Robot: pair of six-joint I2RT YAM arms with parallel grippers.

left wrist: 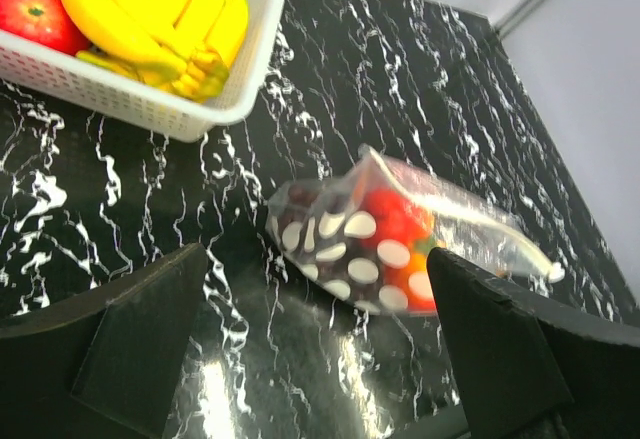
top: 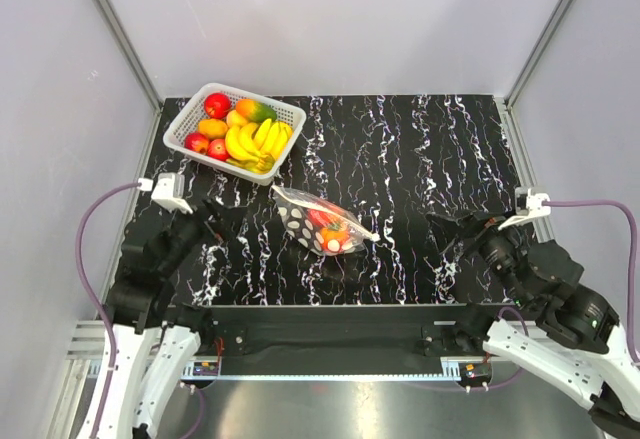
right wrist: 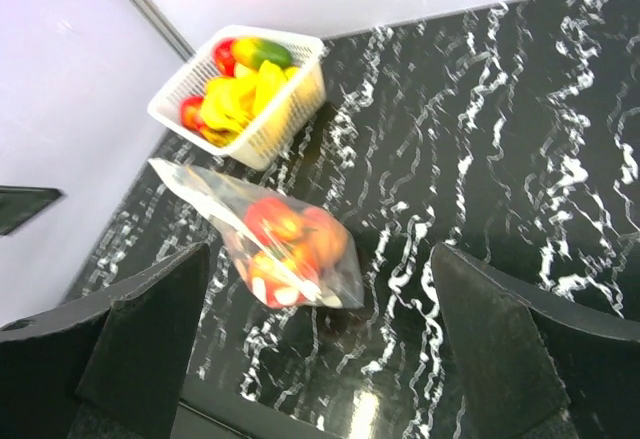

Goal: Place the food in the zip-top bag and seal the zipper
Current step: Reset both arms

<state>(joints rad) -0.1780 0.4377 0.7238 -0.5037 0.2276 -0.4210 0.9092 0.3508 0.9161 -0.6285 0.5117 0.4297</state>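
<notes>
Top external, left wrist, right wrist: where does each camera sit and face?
Top external: above and behind, looking down at the table; left arm and right arm at the bottom.
Left wrist: low on the left, facing the zip-top bag and basket; its open left gripper frames the view.
Right wrist: low on the right, facing the same bag; open right gripper.
All share bag and basket.
</notes>
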